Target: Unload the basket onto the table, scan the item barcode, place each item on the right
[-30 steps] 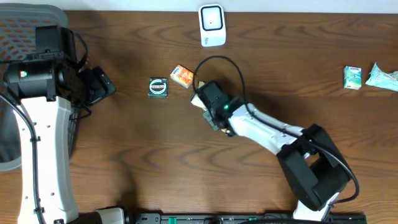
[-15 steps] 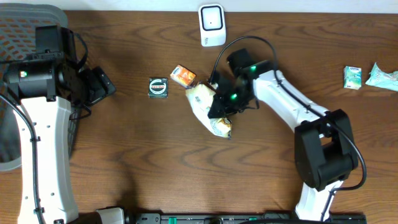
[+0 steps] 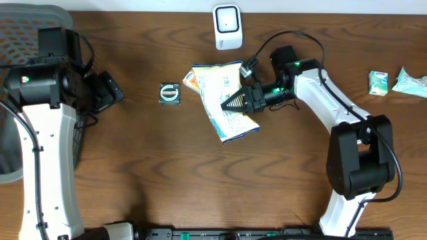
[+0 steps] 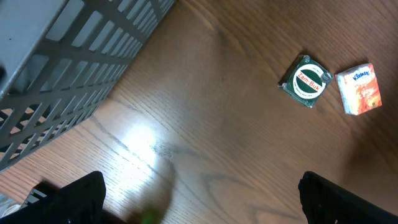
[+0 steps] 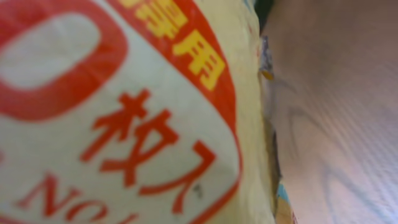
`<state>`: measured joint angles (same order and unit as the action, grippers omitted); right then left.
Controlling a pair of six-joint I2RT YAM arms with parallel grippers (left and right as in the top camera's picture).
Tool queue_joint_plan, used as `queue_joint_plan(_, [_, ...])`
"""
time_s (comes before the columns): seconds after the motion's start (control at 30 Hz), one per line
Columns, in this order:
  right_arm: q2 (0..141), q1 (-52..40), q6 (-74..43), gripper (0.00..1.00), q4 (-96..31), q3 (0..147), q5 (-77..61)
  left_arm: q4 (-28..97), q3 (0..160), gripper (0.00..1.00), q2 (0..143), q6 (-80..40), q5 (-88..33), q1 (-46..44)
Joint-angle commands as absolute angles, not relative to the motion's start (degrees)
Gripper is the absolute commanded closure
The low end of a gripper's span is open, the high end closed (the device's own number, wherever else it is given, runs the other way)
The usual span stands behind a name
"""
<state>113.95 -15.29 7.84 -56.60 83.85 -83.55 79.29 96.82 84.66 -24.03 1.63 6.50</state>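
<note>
The item, a cream snack bag with red print, hangs tilted over the table just below the white barcode scanner. My right gripper is shut on the bag's right edge. The bag's printed face fills the right wrist view and hides the fingers there. My left gripper stays at the far left. It is open over bare wood, with one dark finger at each lower corner.
A green square box and a small orange pack lie left of the bag. A grey basket stands at the left edge. Two pale green packets rest at the far right.
My right arm has raised the bag off the table and swung it up toward the scanner, so its broad face now shows from above. The left arm has not moved.
</note>
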Motion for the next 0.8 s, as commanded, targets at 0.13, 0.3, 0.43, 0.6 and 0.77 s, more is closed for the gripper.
queue_joint_plan(0.13, [112.12,-13.93,7.25,0.99,-57.91,85.23,-89.54,79.44,96.6,0.02,85.03,-24.32,1.98,6.63])
queue_joint_plan(0.3, [108.14,-11.64,7.4,0.99,-57.78,85.34,-89.54,79.44,96.6,0.02,85.03,-24.32,1.98,6.63])
queue_joint_plan(0.43, [103.94,-10.9,9.91,0.99,-57.65,85.34,-89.54,79.44,96.6,0.02,85.03,-24.32,1.96,6.63])
queue_joint_plan(0.6, [100.9,-11.33,11.25,0.99,-57.65,85.34,-89.52,79.44,96.6,0.02,85.03,-24.32,1.98,6.63])
queue_joint_plan(0.77, [100.97,-11.44,11.25,0.99,-57.65,85.3,-89.52,79.44,96.6,0.02,85.03,-24.32,1.98,6.63])
